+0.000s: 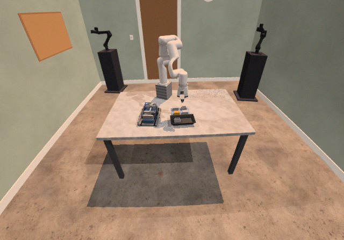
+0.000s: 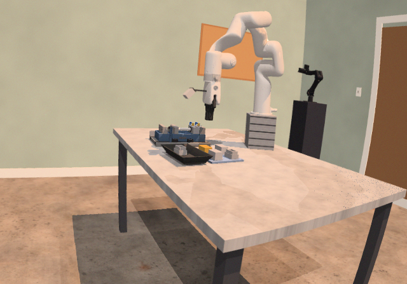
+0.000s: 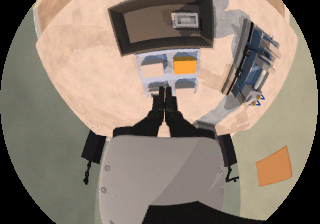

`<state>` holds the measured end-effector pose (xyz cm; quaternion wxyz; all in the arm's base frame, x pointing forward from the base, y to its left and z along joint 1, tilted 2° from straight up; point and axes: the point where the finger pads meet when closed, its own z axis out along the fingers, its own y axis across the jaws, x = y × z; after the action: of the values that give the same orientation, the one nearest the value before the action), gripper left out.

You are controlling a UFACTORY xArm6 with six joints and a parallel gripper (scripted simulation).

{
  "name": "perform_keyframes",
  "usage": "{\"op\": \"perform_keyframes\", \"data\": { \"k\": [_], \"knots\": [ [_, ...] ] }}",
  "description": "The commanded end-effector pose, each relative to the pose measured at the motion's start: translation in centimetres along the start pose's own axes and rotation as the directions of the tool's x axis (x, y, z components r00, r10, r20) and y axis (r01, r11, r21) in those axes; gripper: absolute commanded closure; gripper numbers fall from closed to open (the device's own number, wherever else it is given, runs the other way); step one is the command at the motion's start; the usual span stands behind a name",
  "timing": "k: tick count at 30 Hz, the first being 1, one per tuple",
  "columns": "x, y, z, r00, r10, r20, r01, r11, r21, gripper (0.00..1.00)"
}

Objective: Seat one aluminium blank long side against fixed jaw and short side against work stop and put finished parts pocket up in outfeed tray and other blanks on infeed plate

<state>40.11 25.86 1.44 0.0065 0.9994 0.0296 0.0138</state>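
Observation:
My gripper (image 2: 208, 117) is shut and empty. It hangs in the air above the back edge of the infeed plate (image 1: 179, 111); its fingertips (image 3: 166, 94) show in the wrist view over that plate (image 3: 168, 71). The plate holds an orange brass blank (image 3: 184, 66) and grey aluminium blanks (image 2: 226, 152). The black outfeed tray (image 1: 182, 119) lies in front of the plate with one grey finished part (image 3: 186, 19) on its floor. The blue vise (image 1: 149, 114) stands on my right of the plate, also in the wrist view (image 3: 254, 64). I cannot tell what lies in its opening.
The arm's grey base block (image 1: 164, 90) stands at the back of the table behind the vise. Two black pedestals (image 1: 110, 71) (image 1: 250, 75) with small dark arms stand on the floor beyond the table.

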Motion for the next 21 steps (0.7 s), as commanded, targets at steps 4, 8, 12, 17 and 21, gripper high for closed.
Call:
{"op": "perform_keyframes", "data": {
  "k": [4,8,12,17,21],
  "knots": [
    [0.1,-0.1,0.7,1.000,0.000,-0.003,0.000,1.000,0.002,1.00],
    [0.2,-0.1,1.4,1.000,0.000,-0.003,0.000,1.000,0.002,1.00],
    [0.2,-0.1,1.8,1.000,0.000,-0.003,0.000,1.000,0.002,1.00],
    [0.2,-0.1,2.8,1.000,0.000,-0.003,0.000,1.000,0.002,1.00],
    [0.2,-0.1,3.6,1.000,0.000,-0.003,0.000,1.000,0.002,1.00]
  ]
}}
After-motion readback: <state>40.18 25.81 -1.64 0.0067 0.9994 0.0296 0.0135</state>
